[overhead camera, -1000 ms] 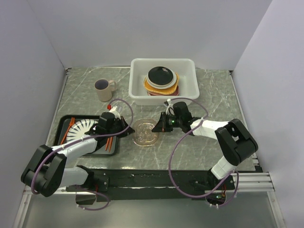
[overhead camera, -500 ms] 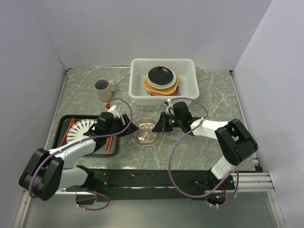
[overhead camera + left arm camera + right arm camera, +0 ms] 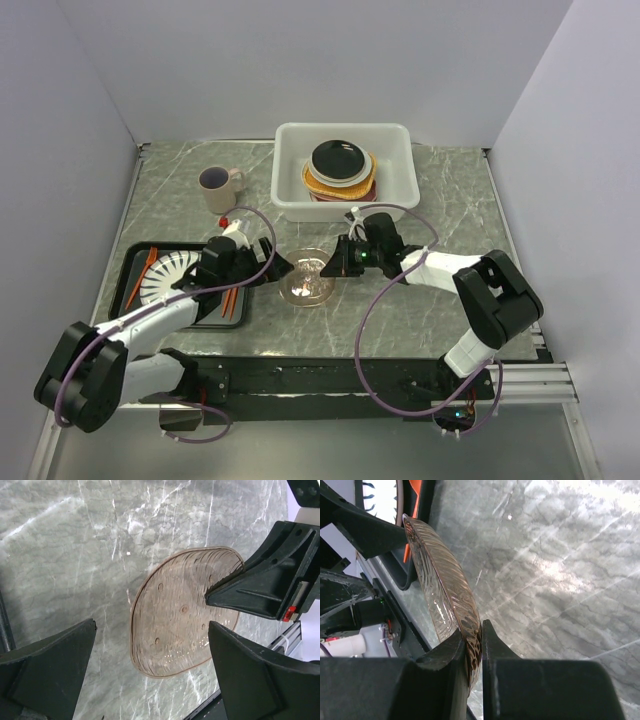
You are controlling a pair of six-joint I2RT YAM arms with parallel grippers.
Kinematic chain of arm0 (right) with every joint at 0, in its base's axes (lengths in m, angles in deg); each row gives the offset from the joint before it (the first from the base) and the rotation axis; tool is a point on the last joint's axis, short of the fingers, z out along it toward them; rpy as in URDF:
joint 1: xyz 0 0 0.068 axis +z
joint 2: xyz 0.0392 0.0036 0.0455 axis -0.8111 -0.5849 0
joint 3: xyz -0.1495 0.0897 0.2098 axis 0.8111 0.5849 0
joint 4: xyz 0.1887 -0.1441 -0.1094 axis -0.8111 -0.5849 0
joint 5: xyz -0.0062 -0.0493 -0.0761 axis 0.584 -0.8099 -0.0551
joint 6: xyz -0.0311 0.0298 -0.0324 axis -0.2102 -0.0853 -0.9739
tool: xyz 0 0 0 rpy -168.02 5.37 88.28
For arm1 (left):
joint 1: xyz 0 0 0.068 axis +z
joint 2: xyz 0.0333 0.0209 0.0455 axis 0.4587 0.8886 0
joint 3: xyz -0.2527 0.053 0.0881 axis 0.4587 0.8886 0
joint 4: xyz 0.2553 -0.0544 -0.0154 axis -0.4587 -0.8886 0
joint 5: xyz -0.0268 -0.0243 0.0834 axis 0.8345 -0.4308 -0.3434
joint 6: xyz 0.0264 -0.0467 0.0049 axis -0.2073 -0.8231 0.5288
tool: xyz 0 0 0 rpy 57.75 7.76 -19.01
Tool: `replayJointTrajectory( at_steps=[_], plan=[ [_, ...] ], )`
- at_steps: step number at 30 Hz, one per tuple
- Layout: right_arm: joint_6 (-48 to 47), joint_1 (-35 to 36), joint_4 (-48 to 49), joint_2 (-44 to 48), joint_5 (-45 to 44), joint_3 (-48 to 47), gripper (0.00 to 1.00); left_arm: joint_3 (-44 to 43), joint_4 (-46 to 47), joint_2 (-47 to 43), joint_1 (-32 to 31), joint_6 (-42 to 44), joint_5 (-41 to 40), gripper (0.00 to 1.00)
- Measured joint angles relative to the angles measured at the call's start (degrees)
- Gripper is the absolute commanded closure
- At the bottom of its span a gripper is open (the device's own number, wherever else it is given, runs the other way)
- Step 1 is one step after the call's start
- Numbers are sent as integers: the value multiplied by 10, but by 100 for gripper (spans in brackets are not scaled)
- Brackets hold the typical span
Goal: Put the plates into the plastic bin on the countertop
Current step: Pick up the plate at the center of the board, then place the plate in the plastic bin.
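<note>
A: What is spread beneath everything?

B: The grey-green veined countertop (image 3: 450,200) is seen, and the white plastic bin (image 3: 342,128) is set at the middle of its far edge.

A: What is kept in the bin?

B: A stack of plates (image 3: 337,158) is held inside, topped by a dark one. At the near left a black tray (image 3: 133,262) is laid, and a white plate (image 3: 170,272) is carried on it.

A: And between the arms?

B: A clear ribbed plate (image 3: 305,280) is pinched by its rim in the right gripper (image 3: 474,632), whose fingers are drawn narrow onto it. The plate is tilted, raised on that side. Whether its other edge is rested on the countertop cannot be told.

A: How is the left gripper (image 3: 152,630) held?

B: It is spread wide, just beside the plate's left edge. A mug (image 3: 218,188) is stood left of the bin.
</note>
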Motion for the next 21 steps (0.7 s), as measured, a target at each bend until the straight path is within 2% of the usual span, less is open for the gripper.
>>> replayJointTrajectory(
  at_steps=[21],
  plan=[
    [0, -6, -21, 2, -17, -62, 100, 20, -29, -115, 0, -1, -36, 1]
  ],
)
